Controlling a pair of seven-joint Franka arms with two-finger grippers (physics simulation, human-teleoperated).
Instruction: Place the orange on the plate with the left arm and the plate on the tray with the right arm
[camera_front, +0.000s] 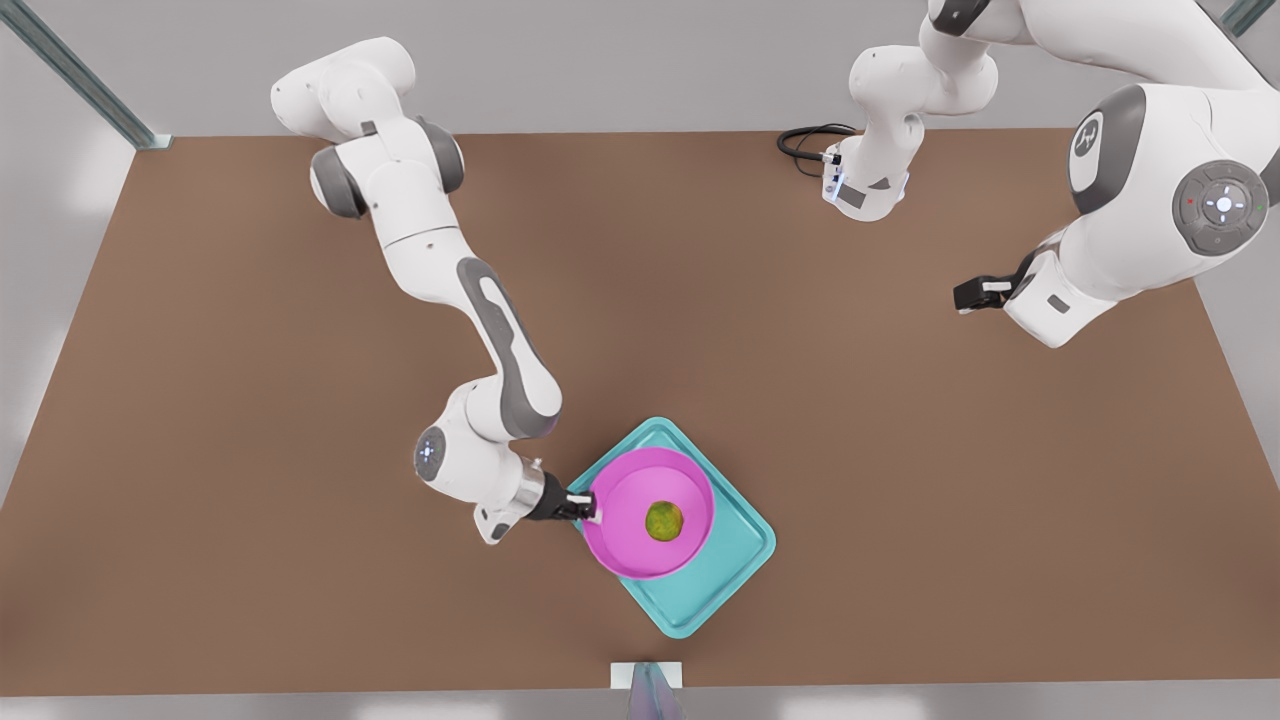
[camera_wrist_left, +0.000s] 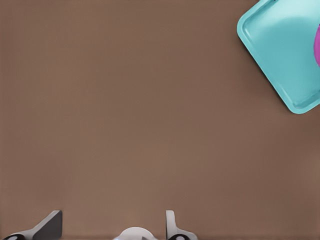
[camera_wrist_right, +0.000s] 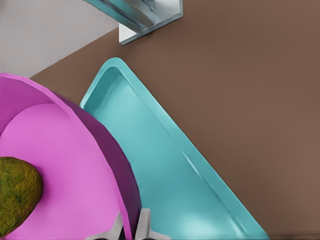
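Brown table carries the tray; on it the plate with the orange, its rim clenched by the right gripper. Well apart from the tray, the left gripper waits with fingers released.

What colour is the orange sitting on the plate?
Yellow-green with darker green mottling; the orange on the plate shows best in the right wrist view.

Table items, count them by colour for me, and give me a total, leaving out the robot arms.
Pink: 1, the plate
Teal: 1, the tray
Yellow-green: 1, the orange
Total: 3

The orange lies in the plate, the plate is over the tray, and the right end effector grips the plate's rim. The left end effector waits open, away from them.
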